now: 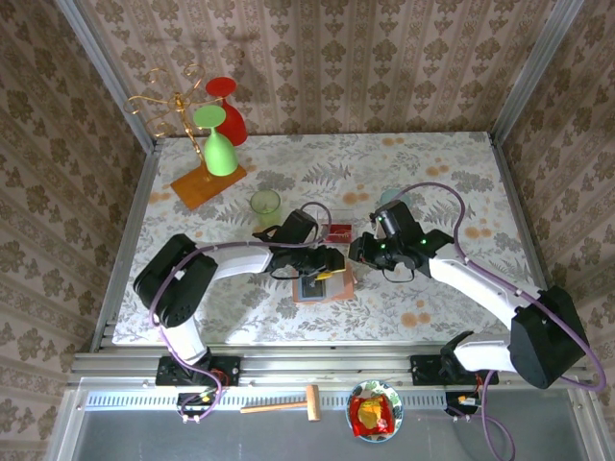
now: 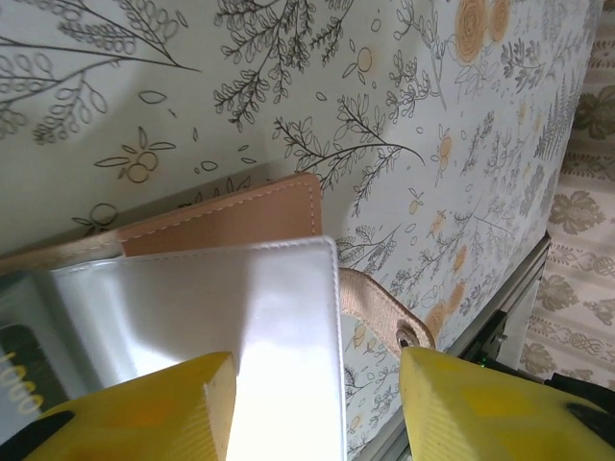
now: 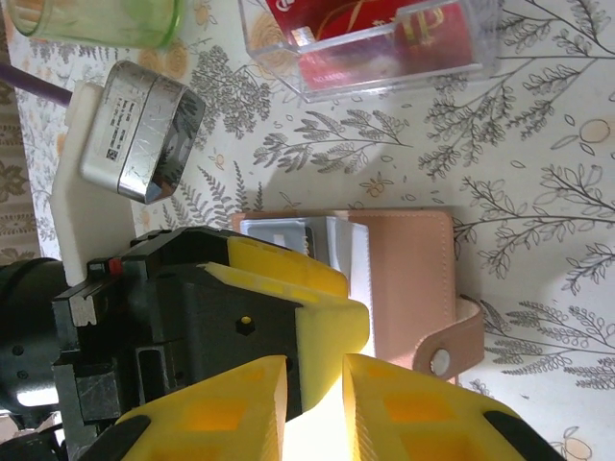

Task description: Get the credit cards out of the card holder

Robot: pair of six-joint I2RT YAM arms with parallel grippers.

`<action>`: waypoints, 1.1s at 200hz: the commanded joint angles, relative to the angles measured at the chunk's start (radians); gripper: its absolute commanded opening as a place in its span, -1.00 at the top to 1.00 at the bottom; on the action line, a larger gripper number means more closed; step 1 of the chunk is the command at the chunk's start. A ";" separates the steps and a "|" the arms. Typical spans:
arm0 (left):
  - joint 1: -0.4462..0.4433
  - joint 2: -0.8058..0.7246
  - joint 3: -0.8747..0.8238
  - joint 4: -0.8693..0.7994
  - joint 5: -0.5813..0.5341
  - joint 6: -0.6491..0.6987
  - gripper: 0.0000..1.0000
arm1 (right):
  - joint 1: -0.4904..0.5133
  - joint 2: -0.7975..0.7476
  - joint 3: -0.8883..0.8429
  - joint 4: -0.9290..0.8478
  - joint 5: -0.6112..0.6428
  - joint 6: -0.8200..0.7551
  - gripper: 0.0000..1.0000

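Card holder open under left gripper; right gripper's state uncertain

Card holder [image 3: 408, 279] lies flat and opened out on the flowered table [image 1: 432, 173], near the front centre between the two arms. Its tan cover faces up, and a strap with a snap [image 2: 384, 322] sticks out from one edge onto the cloth. A clear plastic sleeve [image 2: 192, 298] overlies the cover. A dark card [image 2: 14, 379] with pale lettering sits under that sleeve at the frame's left edge.

Left gripper [image 2: 315, 384] hangs directly over the holder with its yellow fingers spread well apart. One finger is over the sleeve, the other over the strap side, and the sleeve's corner lies between them. Whether either finger touches the holder cannot be judged from these angles.

Right gripper [image 3: 315, 370] sits just beside the left gripper, close to the holder. Its fingers are drawn nearly together with a narrow, glare-filled slit between them. It cannot be told whether something thin is pinched there.

A clear box [image 3: 485, 43] stands on the table just beyond the holder and apart from it, with a red card [image 3: 365, 29] inside. A green glass [image 1: 266, 203] stands further left
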State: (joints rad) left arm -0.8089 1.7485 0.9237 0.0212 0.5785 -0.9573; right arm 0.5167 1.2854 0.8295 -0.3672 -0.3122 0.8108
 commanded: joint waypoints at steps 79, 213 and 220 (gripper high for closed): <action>-0.001 -0.018 0.000 0.018 0.019 0.002 0.01 | -0.003 0.005 -0.013 -0.009 -0.017 -0.004 0.50; 0.055 -0.235 -0.180 -0.035 -0.083 0.003 0.12 | 0.087 0.180 0.058 0.077 -0.067 0.030 0.53; 0.059 -0.247 -0.192 -0.039 -0.091 0.002 0.14 | 0.094 0.192 0.064 0.079 -0.067 0.031 0.52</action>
State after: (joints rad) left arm -0.7635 1.5532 0.7689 0.0231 0.5251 -0.9577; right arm 0.5877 1.4399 0.8497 -0.3096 -0.3580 0.8230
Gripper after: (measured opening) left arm 0.443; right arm 0.239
